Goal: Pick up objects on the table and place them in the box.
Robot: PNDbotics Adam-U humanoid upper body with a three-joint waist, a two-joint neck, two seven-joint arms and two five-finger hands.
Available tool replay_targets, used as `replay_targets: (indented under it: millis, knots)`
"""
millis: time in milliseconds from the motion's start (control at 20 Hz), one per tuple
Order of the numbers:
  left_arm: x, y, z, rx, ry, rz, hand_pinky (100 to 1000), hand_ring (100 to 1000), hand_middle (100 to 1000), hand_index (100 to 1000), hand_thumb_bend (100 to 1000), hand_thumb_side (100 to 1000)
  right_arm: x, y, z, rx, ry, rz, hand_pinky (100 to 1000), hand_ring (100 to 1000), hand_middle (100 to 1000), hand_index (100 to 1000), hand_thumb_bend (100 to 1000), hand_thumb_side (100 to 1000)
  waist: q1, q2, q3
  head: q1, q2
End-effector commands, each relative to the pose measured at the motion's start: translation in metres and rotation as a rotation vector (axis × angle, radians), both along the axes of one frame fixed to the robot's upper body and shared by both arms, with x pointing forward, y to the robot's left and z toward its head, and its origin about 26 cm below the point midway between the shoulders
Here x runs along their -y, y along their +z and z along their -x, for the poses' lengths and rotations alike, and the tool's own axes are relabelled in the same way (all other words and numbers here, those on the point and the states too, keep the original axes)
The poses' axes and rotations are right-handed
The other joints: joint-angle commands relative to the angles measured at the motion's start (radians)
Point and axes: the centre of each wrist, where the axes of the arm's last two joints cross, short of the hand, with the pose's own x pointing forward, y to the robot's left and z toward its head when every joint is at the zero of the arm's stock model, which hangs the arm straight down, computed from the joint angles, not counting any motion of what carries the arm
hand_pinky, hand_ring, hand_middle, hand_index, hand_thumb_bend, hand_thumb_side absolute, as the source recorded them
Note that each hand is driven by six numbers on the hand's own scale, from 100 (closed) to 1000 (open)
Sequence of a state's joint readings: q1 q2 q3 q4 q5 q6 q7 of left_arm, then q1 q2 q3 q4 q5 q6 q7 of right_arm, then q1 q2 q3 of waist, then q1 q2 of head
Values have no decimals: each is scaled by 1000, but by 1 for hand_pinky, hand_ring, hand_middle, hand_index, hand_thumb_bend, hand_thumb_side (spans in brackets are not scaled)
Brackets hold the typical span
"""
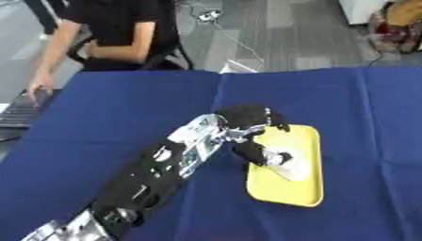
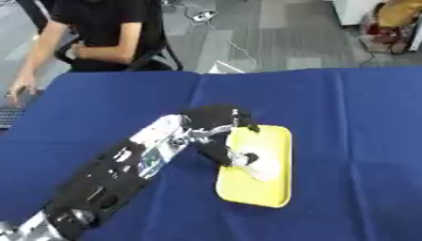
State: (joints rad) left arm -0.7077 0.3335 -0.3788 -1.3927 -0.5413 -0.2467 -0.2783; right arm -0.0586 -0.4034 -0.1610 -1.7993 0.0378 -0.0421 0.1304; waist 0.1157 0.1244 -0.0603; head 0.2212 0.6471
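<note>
A yellow tray (image 1: 305, 188) lies on the blue table (image 1: 124, 108), right of centre. A white, flattish object (image 1: 295, 167) rests inside the tray at its middle. My left arm reaches in from the lower left, and my left hand (image 1: 246, 121) hangs over the tray's far-left corner. One dark digit (image 1: 262, 151) stretches down to the white object's upper-left edge and touches it. The other fingers (image 1: 276, 121) sit apart over the tray's top-left corner, holding nothing. My right hand shows in no view.
A person in a black top sits at the table's far left edge, one hand on a keyboard (image 1: 18, 113) beside the table. Blue cloth stretches bare to the right of and behind the tray. Cables lie on the floor beyond.
</note>
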Motion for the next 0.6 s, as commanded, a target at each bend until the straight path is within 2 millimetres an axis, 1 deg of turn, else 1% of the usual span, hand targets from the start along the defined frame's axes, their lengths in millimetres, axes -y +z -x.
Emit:
replay_targets:
  millis: [50,150,250,300,350,400,450,550,600]
  knots:
    - [-14,68,28,51,-158,348,858,746,699,833,208,783,2,7,1,20,-1,13,680,689,883,967,276,768,-10,-11,6,-14,-7]
    - [-31,110,57,100,-274,615,846,761,722,833,292,740,3,6,1,18,-7,13,681,689,883,967,276,769,-10,-12,13,-22,-5]
    - [-47,137,82,150,-361,844,840,780,744,834,385,704,4,6,2,17,-12,13,681,689,883,967,275,769,-10,-14,19,-29,-6]
    - [-54,144,90,165,-392,932,840,784,748,836,396,702,4,6,2,17,-14,13,681,689,883,967,276,769,-10,-14,21,-32,-6]
    - [-63,148,93,200,-427,1020,844,811,769,847,480,673,4,5,3,17,-17,13,681,689,883,967,275,770,-11,-15,24,-36,-7]
    - [-71,149,95,233,-458,1086,846,816,775,851,498,670,4,5,3,17,-19,13,681,689,883,967,275,769,-11,-16,27,-39,-7]
    - [-79,147,96,262,-482,1146,848,825,786,854,548,656,5,5,3,17,-22,12,681,689,883,967,275,770,-12,-16,29,-41,-8]
    - [-91,135,97,286,-499,1254,851,831,786,849,591,656,5,5,4,18,-26,11,681,689,883,967,275,769,-13,-16,34,-46,-9]
    - [-95,128,97,286,-492,1294,852,837,786,848,594,664,5,5,4,19,-27,11,681,689,883,967,275,769,-14,-16,36,-47,-10]
